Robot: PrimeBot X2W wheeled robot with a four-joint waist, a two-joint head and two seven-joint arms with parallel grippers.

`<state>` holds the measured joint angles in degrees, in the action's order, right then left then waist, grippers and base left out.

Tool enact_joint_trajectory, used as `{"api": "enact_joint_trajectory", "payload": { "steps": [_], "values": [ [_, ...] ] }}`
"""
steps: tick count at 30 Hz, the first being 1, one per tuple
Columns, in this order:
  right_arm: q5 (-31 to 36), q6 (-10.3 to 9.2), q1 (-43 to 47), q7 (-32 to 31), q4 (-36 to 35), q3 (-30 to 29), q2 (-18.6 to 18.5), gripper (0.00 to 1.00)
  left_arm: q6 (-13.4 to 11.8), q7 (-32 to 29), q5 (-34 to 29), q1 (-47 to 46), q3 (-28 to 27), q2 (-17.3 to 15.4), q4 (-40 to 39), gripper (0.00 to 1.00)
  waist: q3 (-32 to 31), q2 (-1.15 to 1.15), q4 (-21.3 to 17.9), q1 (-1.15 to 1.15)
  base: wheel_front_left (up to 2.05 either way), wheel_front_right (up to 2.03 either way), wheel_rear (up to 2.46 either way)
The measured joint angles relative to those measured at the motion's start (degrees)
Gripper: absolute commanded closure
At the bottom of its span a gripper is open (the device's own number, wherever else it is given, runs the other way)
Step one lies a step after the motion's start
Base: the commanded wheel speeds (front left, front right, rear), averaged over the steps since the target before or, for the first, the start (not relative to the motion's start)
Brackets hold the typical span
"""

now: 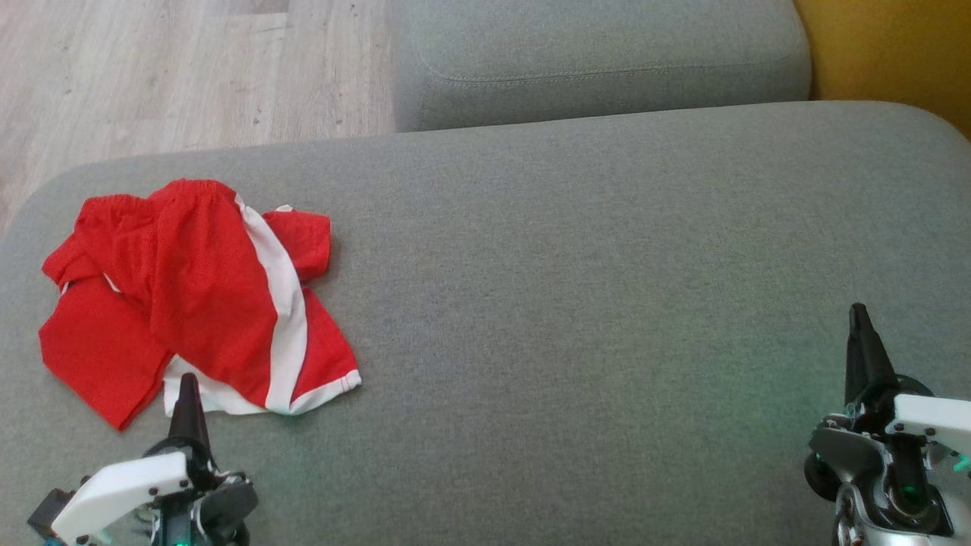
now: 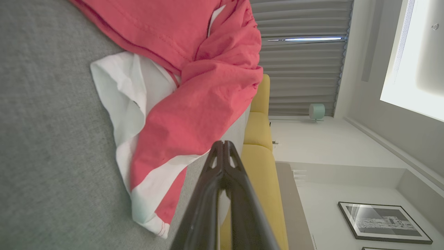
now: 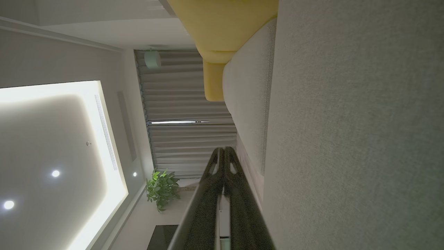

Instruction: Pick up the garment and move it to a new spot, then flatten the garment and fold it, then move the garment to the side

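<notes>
One garment (image 1: 205, 296), red with white panels, lies crumpled on the grey cushion (image 1: 576, 265) directly ahead of the left gripper (image 1: 186, 390). That gripper's fingers are pressed together and empty, with the tips at the garment's near white hem; contact cannot be confirmed. The right gripper (image 1: 859, 322), likewise pressed together and empty, sits well apart from the cloth. A broad bare stretch of cushion runs between the garment and the right gripper. Beyond the garment, away from the left gripper, the cushion's rounded edge lies near, with wooden floor (image 1: 152, 68) past it.
</notes>
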<state>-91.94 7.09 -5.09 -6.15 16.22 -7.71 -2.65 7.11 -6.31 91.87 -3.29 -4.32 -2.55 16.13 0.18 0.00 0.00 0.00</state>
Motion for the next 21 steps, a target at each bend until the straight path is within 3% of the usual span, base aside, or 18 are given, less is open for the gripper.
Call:
{"api": "enact_joint_trajectory", "payload": {
  "steps": [21],
  "values": [
    [0.0,0.0,0.0,0.0,0.0,0.0,0.0,1.0,0.0,0.0,0.0,0.0,0.0,0.0,0.0,1.0,0.0,0.0,0.0,0.0,0.0,0.0,0.0]
  ]
}}
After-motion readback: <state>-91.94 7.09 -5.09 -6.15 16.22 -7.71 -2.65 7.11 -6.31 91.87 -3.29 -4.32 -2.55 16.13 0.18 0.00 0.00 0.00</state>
